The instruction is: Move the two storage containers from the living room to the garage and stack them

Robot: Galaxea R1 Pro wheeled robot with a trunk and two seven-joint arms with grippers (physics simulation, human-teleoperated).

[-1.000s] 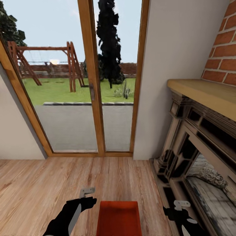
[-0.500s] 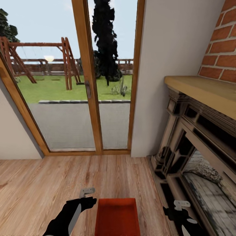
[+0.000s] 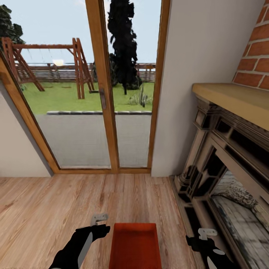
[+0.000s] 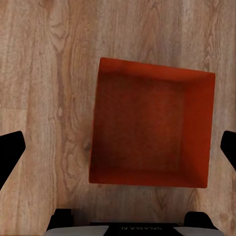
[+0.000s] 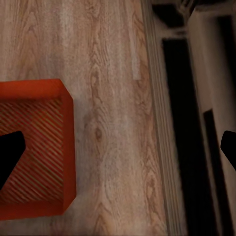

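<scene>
Room: light wood plank floor (image 3: 45,209) is seen, with a glazed wooden door (image 3: 101,93) ahead and a dark fireplace (image 3: 224,168) along the robot's right; this is judged to be the living room, not the garage.
Left hand (image 3: 98,219): held up above the container, fingers spread wide, nothing gripped.
Right hand (image 3: 204,233): held well apart from the container toward the fireplace, fingers spread wide, nothing gripped.
Storage container (image 3: 135,244): one rust-red open box is set on the planks below the left hand, upright and empty inside.
Why so placed: both hands are kept open, judged ready for a two-sided clamp.
Progress: carrying is judged not yet begun.
</scene>
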